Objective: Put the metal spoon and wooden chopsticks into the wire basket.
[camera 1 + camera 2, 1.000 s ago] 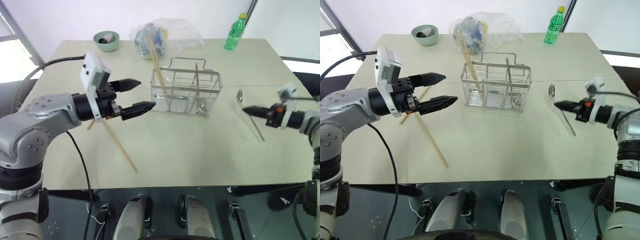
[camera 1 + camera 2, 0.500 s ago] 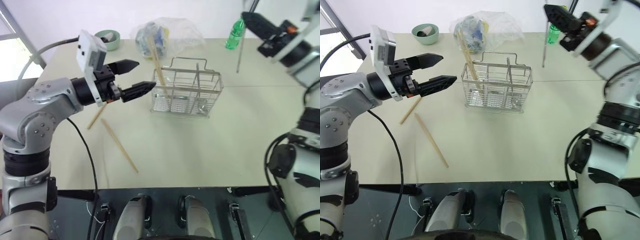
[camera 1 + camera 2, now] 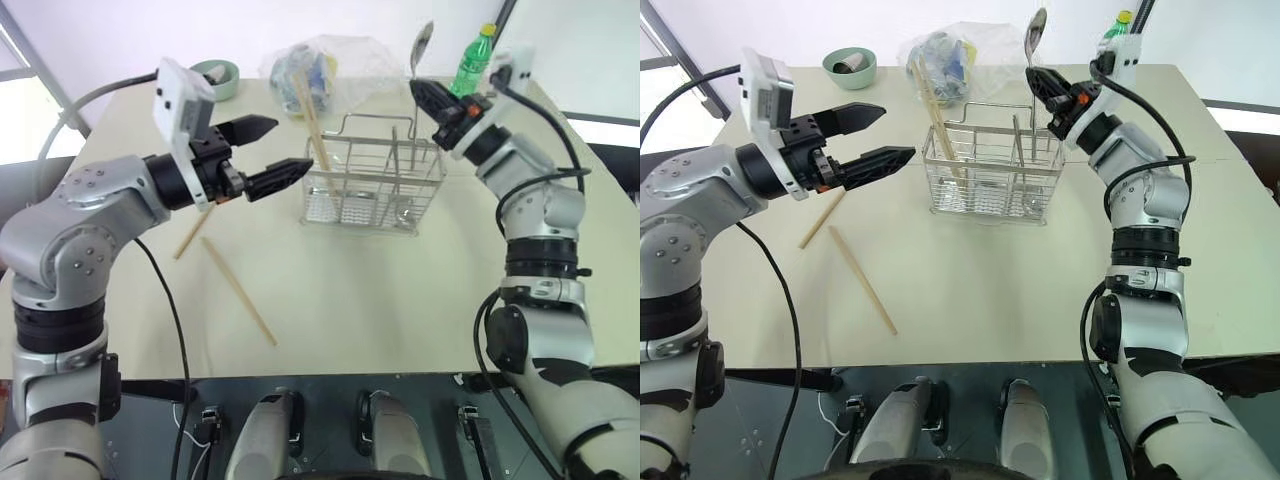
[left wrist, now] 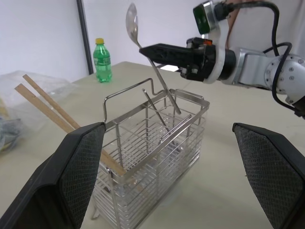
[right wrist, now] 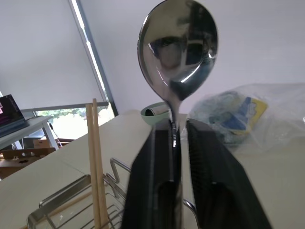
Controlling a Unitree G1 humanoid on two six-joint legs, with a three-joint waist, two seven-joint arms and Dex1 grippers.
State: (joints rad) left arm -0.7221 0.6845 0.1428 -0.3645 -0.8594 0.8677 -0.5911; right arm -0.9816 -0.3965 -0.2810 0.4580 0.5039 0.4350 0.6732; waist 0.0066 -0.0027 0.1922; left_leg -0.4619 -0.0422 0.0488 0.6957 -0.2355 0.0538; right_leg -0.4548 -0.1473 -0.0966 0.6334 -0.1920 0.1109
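Metal spoon (image 4: 153, 64), shiny, pinched upright in right tool (image 3: 1038, 88) above silver wire basket (image 3: 992, 175) holding two wooden chopsticks (image 3: 933, 113); two lie below gaping left tool (image 3: 880, 136).

1. No text, brand, number or sign can be read anywhere
2. A label is seen on the green bottle (image 3: 470, 62), but its print is too small to be made out
3. Blue and yellow packaging is seen inside the plastic bag (image 3: 335, 62), its wording blurred
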